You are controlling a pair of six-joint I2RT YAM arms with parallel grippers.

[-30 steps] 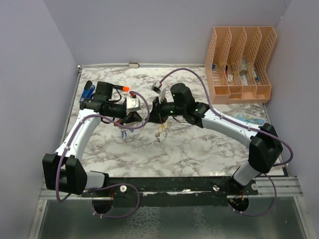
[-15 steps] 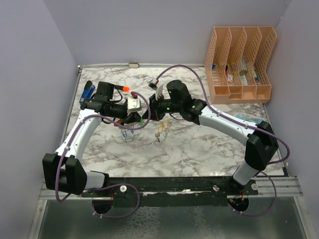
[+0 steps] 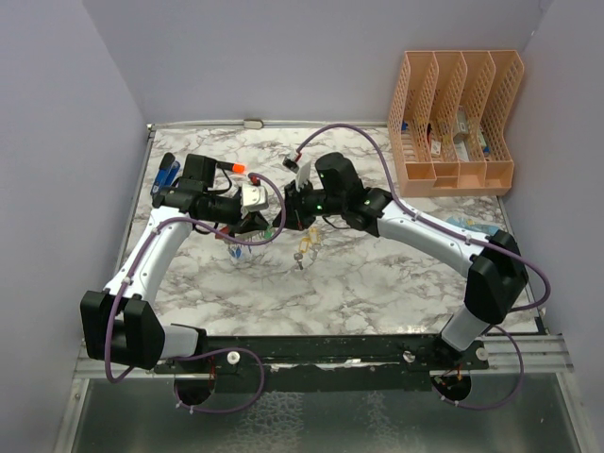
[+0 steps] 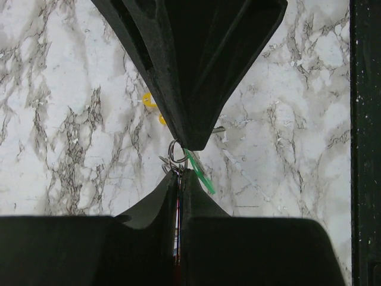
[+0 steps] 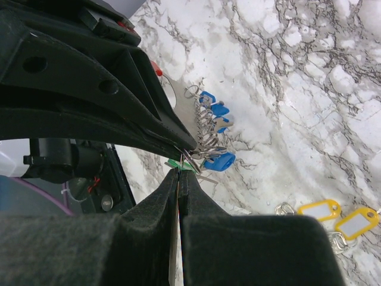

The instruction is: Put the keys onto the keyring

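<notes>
The left hand (image 4: pixel 181 162) has its fingers pressed together. From the top view it appears to carry the keyring (image 5: pixel 181 110) above the bench (image 5: pixel 297 89), level with the right hand. The blue keys (image 5: pixel 221 161) are already strung on the keyring and dangle from its silver side.

The right hand (image 5: pixel 180 164) is also pinched fully together, tip to tip with the left. The green key (image 4: pixel 199 171) sits right at both sets of tips. I cannot tell which hand grips it, or whether it is gripped at all. The yellow keys (image 5: pixel 318 210) lie loose on the bench, apart from the ring.

The threading of the green key looks to be the step in hand, and the risks are these:
- The two hands are almost touching, so a small misjudged push could knock the fingers together and twist the keyring in its thin grip.
- If the keyring tilts, the blue keys could slide back off.
- A grip on a thin key is weak, so the green key may slip out and drop.
</notes>
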